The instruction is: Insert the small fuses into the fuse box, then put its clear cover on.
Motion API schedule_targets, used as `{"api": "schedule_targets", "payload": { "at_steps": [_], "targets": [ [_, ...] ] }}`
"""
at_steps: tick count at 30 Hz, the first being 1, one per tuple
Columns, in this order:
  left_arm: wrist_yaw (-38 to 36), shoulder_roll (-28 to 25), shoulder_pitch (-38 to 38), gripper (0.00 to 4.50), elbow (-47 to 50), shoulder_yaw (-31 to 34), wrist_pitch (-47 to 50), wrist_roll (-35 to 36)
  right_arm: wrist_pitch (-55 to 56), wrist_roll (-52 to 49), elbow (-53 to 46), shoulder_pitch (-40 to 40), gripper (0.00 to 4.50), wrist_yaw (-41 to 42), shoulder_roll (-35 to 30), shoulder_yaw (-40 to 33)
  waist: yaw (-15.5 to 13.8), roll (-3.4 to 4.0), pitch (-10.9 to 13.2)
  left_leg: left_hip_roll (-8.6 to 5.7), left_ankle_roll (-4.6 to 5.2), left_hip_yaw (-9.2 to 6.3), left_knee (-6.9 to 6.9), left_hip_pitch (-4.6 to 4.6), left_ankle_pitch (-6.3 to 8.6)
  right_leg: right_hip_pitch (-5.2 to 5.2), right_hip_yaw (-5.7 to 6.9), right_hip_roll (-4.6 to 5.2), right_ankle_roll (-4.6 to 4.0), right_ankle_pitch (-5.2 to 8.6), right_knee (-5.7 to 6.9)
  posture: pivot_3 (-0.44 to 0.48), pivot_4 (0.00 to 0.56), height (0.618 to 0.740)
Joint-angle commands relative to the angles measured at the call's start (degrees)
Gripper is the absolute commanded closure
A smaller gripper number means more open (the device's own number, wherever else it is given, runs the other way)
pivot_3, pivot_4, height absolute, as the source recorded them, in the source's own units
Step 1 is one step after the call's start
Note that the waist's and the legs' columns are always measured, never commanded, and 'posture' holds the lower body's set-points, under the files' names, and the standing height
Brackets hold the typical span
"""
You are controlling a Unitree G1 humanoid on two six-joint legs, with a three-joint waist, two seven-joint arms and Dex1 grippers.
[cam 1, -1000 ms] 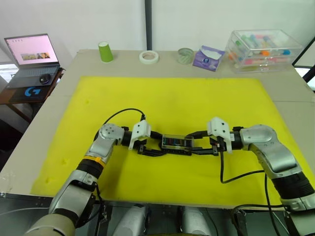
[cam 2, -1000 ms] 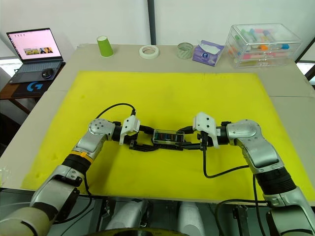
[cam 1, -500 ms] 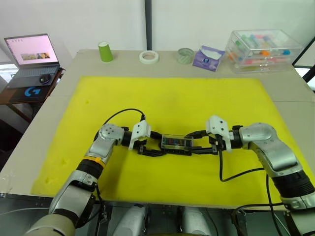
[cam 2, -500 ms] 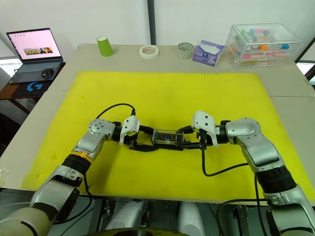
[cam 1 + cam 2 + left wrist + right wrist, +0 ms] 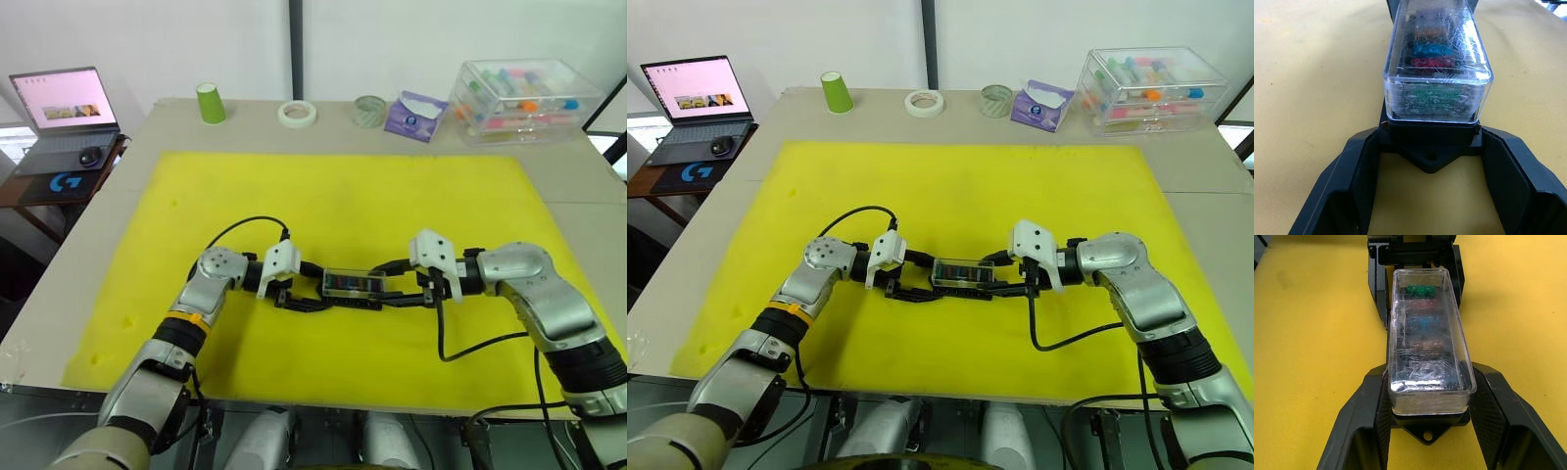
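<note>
Fuse box with its cover on, gripped at both ends

Head views: the fuse box (image 5: 354,285) lies mid-way on the yellow mat (image 5: 343,196) of the counter (image 5: 98,245), left claw (image 5: 299,294) and right claw (image 5: 404,293) at its ends.
Left wrist view: the claw's fingers (image 5: 1364,166) clamp the black base; the clear cover (image 5: 1437,58) sits over the fuses (image 5: 1432,49).
Right wrist view: its fingers (image 5: 1484,406) grip the other end.
</note>
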State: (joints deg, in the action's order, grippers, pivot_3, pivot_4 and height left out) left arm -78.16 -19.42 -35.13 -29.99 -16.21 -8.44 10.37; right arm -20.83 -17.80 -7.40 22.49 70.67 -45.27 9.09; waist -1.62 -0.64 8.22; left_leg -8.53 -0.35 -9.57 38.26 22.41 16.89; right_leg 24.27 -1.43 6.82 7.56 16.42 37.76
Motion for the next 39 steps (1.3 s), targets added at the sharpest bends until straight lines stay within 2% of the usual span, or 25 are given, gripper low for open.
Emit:
{"api": "schedule_targets", "payload": {
  "at_steps": [1,2,3,5,7,16,22,27,32,35,39],
  "targets": [
    [0.0,0.6,0.4,1.77,0.9,0.1,-0.8,-0.1,-0.5,0.7,0.4,-0.5,2.63,0.4,-0.4,0.7,0.0,0.00,0.0,0.00,0.00,0.00,0.00,0.00,0.00,0.00,0.00,0.00,0.00,0.00,0.00,0.000,0.150,0.740],
    [0.0,0.6,0.4,1.77,0.8,0.1,-0.9,-0.2,-0.6,0.6,0.4,-0.5,2.63,0.4,-0.4,0.6,0.0,0.00,0.0,0.00,0.00,0.00,0.00,0.00,0.00,0.00,0.00,0.00,0.00,0.00,0.00,0.000,0.150,0.740],
    [0.0,0.6,0.4,1.77,0.8,0.1,-0.9,-0.2,-0.6,0.6,0.3,-0.6,2.07,0.4,-0.4,0.6,0.0,0.00,0.0,0.00,0.00,0.00,0.00,0.00,0.00,0.00,0.00,0.00,0.00,0.00,0.00,0.000,0.150,0.740],
    [0.0,0.6,0.4,1.77,0.8,0.1,-0.9,-0.2,-0.5,0.5,0.2,-0.6,1.66,0.4,-0.4,0.5,-0.1,-0.01,0.0,0.00,0.00,0.00,0.00,0.00,0.00,-0.01,0.00,0.00,0.00,0.00,0.00,0.000,0.150,0.740],
    [-0.1,0.6,0.3,1.77,0.6,0.1,-0.9,-0.2,-0.5,0.3,0.1,-0.5,0.99,0.4,-0.2,0.4,-0.1,-0.01,0.0,-0.01,0.00,0.00,0.00,0.00,0.00,0.00,0.00,-0.01,0.00,0.00,0.00,0.000,0.150,0.740],
    [-0.1,0.6,0.2,1.77,0.3,0.2,-1.2,-0.3,-0.4,0.1,0.0,-0.5,0.99,0.3,-0.2,0.2,-0.1,-0.01,0.0,0.00,0.00,0.00,0.00,0.00,0.00,0.01,0.00,0.00,0.00,0.00,0.00,0.000,0.150,0.740],
    [0.1,0.9,0.2,1.77,0.2,0.2,-1.3,-0.3,0.1,-0.2,-0.1,-2.1,0.99,0.7,-2.8,-2.2,-0.4,-0.01,0.0,-0.01,0.00,0.01,0.00,0.00,0.00,0.01,0.00,-0.01,0.00,0.00,0.00,0.000,0.150,0.740],
    [0.4,1.2,0.0,1.77,-0.3,0.3,-1.5,-0.3,-0.7,-2.9,-1.9,-5.5,0.99,1.7,-8.0,-9.0,-0.6,-0.01,0.0,-0.03,0.00,0.02,0.01,0.01,0.00,0.00,0.00,-0.01,0.00,0.00,0.00,0.000,0.150,0.740],
    [0.7,1.3,0.2,1.77,-0.3,0.3,-1.6,-0.3,-3.1,-8.0,-6.8,-6.4,0.99,-0.9,-7.8,-15.2,-0.5,-0.01,0.0,0.00,0.00,0.01,0.00,0.01,0.00,0.01,-0.01,0.00,0.00,0.00,0.01,0.000,0.150,0.740],
    [0.7,1.4,0.3,1.77,-0.4,0.4,-1.5,-0.4,-6.2,-12.5,-8.9,-4.6,1.60,-4.2,-5.4,-18.2,-0.6,-0.01,0.0,-0.01,0.00,0.01,0.02,0.01,0.00,0.00,-0.01,0.02,0.00,0.00,0.01,0.000,0.150,0.740],
    [0.8,1.4,0.3,1.77,-0.4,0.3,-1.5,-0.4,-9.4,-15.4,-12.2,-1.8,2.91,-7.7,-2.8,-17.5,-0.6,-0.02,0.0,-0.01,0.00,0.01,0.01,0.01,0.00,-0.01,-0.01,0.02,0.00,0.00,0.00,0.000,0.150,0.740]
  ]
}}
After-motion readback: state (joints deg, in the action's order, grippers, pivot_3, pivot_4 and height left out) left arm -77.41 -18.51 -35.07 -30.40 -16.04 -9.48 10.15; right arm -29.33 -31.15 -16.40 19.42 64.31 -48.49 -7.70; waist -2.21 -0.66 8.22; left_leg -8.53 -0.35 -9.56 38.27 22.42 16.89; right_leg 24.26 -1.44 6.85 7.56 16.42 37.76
